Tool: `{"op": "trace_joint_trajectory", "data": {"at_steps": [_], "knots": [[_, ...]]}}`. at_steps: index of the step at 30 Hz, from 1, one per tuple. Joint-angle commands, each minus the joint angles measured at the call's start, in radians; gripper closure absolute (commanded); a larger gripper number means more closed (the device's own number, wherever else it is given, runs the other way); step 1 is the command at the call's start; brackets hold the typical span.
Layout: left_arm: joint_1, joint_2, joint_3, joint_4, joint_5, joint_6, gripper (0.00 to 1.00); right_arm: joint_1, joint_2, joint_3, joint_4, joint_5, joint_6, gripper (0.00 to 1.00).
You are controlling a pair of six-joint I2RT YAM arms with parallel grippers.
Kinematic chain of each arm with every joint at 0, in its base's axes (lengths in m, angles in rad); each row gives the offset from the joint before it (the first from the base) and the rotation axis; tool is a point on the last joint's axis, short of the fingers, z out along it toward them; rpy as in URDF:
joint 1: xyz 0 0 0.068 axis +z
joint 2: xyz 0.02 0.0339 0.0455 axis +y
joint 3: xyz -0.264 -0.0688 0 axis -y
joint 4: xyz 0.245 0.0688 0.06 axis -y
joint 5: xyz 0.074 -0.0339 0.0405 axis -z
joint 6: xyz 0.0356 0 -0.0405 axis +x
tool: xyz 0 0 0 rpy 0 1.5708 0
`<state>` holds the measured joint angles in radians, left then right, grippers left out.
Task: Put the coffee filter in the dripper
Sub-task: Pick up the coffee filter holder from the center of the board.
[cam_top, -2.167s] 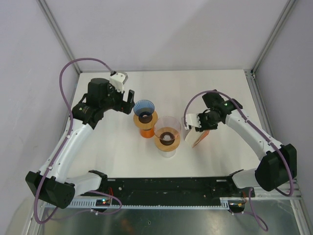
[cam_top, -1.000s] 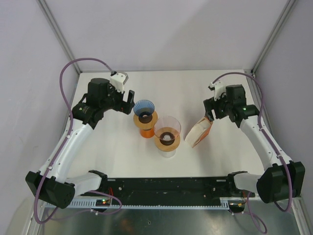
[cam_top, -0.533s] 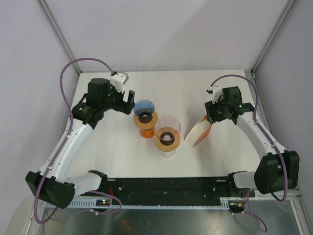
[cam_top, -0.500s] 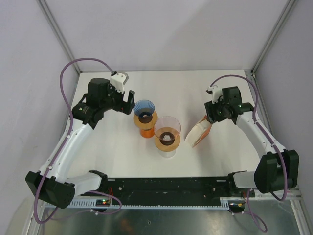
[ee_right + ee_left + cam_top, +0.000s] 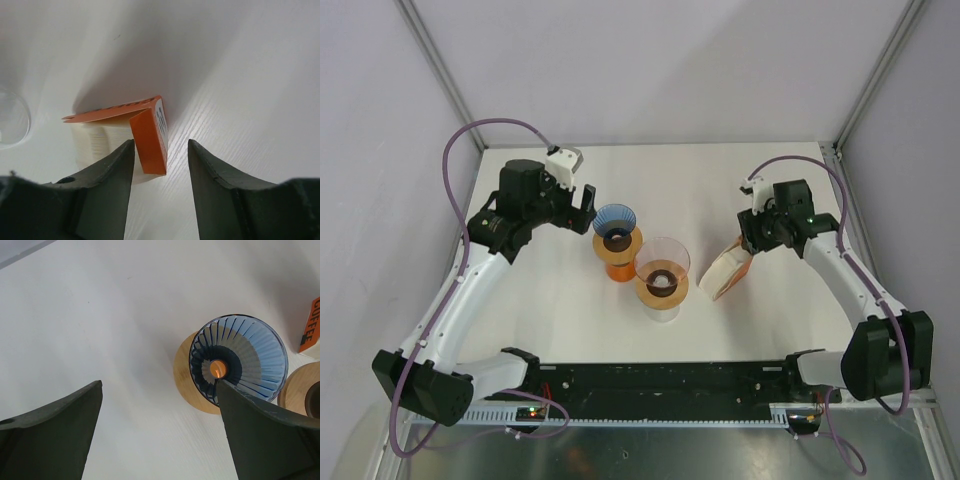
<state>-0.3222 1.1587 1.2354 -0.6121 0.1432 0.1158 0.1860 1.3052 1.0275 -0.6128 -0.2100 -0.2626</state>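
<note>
Swinging back, my right fingers (image 5: 220, 190) now hang open and empty astride the orange filter box (image 5: 149, 137); I judge a grasp comes next.

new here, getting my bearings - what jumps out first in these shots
An orange filter box lies right of centre, flap open, the open right gripper over its far end. Mid-table stand a blue dripper by the open left gripper and a clear dripper beside it.
</note>
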Motion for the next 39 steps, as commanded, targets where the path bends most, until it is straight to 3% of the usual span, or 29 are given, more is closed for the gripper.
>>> {"op": "trace_joint_trajectory", "data": {"at_steps": [1, 9, 24, 39], "knots": [[0.010, -0.006, 0.023, 0.016, 0.021, 0.025, 0.00, 0.000, -0.032, 0.000, 0.031, 0.008, -0.007, 0.50], [0.009, -0.009, 0.019, 0.016, 0.019, 0.027, 0.00, -0.012, 0.015, 0.000, 0.026, 0.008, -0.013, 0.53], [0.010, -0.011, 0.016, 0.015, 0.036, 0.025, 0.00, -0.057, 0.039, 0.000, 0.044, -0.128, -0.027, 0.99], [0.010, -0.020, 0.071, -0.040, 0.092, 0.057, 0.00, -0.137, -0.137, 0.062, 0.059, -0.144, 0.017, 1.00]]}}
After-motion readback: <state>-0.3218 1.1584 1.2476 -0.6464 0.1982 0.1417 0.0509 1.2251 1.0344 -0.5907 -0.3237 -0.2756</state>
